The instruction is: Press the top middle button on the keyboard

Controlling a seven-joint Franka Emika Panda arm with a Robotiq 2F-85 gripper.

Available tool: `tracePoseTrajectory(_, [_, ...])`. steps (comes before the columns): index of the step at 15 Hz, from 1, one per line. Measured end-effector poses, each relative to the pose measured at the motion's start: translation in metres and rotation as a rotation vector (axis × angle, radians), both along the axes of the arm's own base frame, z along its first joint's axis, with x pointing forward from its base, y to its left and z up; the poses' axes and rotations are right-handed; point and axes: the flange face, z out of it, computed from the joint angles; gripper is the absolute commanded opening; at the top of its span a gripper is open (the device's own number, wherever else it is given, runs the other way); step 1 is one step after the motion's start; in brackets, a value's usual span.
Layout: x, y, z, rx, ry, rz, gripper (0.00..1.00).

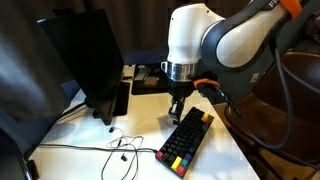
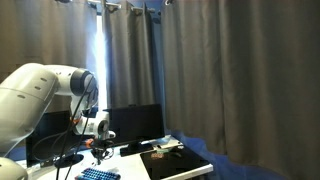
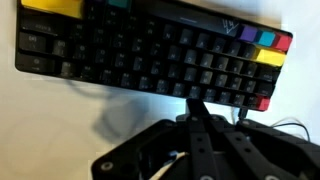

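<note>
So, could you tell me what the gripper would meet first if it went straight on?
Most likely the keyboard: in the wrist view the gripper points at its near edge row, towards the right end. Depth is unclear, so it might just land on the table beside it.

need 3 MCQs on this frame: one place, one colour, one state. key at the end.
1. Where does the keyboard lie?
A. on the white table
B. on a chair
C. on the floor

2. Most of its keys are:
A. white
B. black
C. orange

3. The gripper fingers are:
A. spread wide
B. closed together
C. clamped on a cup

Key:
1 A, in an exterior view it lies flat on the table by the gripper.
2 B, the wrist view shows dark keys, with coloured ones only at the edges.
3 B, the fingertips meet in the wrist view.
</note>
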Motion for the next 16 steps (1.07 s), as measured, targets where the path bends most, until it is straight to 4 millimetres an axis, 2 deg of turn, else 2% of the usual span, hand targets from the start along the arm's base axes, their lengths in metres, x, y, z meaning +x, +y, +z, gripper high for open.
tracePoseTrajectory(6, [0.003,-0.003,-0.012,-0.012,0.003,-0.015,0.0])
tracePoseTrajectory(16, [0.001,0.004,-0.03,-0.028,0.005,-0.023,0.0])
